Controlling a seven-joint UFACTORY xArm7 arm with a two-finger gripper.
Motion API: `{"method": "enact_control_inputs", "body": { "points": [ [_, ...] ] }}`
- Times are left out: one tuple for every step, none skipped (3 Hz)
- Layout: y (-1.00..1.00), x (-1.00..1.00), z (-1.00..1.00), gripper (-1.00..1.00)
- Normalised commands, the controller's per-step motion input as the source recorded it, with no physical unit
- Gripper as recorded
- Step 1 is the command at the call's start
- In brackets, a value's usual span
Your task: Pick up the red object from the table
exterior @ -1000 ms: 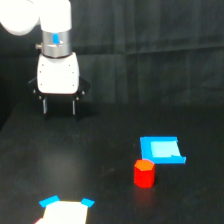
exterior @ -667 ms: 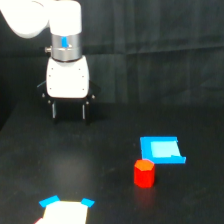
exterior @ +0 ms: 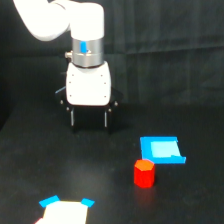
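Observation:
The red object (exterior: 144,173) is a small red hexagonal block with an orange-tinted top, standing upright on the black table (exterior: 100,175) at the exterior view's lower right. My gripper (exterior: 89,120) hangs from the white arm, up and to the left of the block and well apart from it. Its two dark fingers (exterior: 73,118) point down with a gap between them, open and empty.
A flat blue tray-like piece (exterior: 161,149) lies just behind and to the right of the red block, nearly touching it. A white piece with blue corners (exterior: 65,210) sits at the bottom edge, left of centre. A black curtain backs the scene.
The arm and gripper have moved toward the exterior view's right and lower in the frame, closer to the red block. The block and blue piece have not moved.

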Motion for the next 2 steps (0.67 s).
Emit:
{"method": "enact_control_inputs", "body": {
  "points": [
    [-1.00,0.38,-1.00,1.00],
    [-1.00,0.06,-1.00,0.61]
  ]
}}
